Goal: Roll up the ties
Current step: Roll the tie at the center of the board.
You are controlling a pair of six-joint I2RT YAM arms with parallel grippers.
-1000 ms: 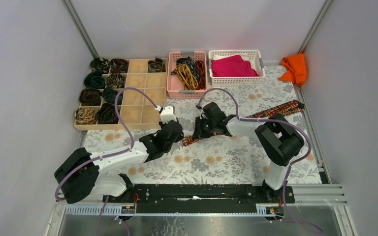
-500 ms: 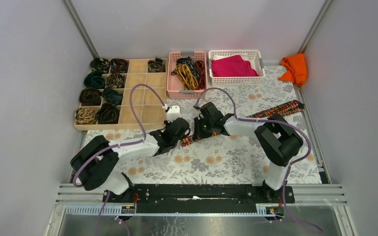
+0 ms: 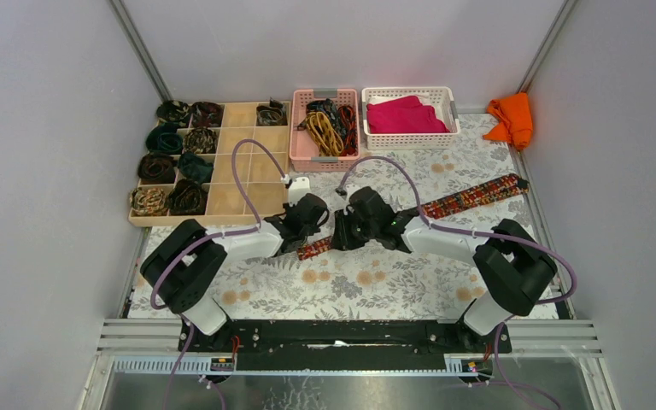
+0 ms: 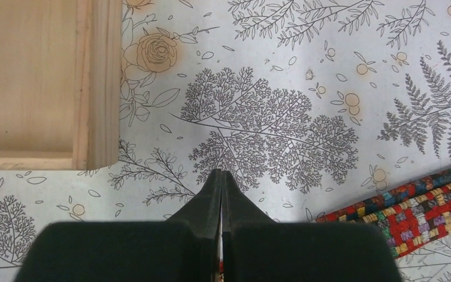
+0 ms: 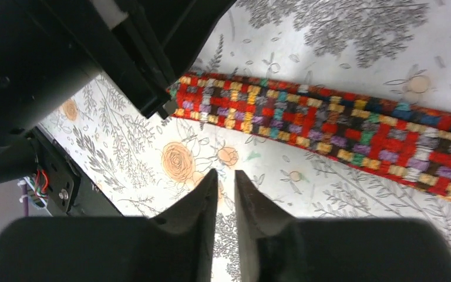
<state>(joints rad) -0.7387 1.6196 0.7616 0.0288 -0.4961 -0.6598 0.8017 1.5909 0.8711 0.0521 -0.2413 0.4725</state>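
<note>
Left gripper (image 4: pixel 221 176): fingers pressed together, tips pointed down at the tablecloth (image 4: pixel 258 117), arm stretched low toward the table's centre. Red patterned tie (image 4: pixel 434 205): lying flat, its narrow end just right of those fingertips. Right gripper (image 5: pixel 224 176): jaws a narrow slit apart, empty, tie just beyond the fingertips; arm reaching left, facing the other.

Nine rolled patterned ties (image 3: pixel 164 137) are sitting in one wooden divided tray (image 3: pixel 256 201); two plastic baskets (image 3: pixel 410 90) and one flat red-checked tie (image 3: pixel 470 196) are lying nearby.
</note>
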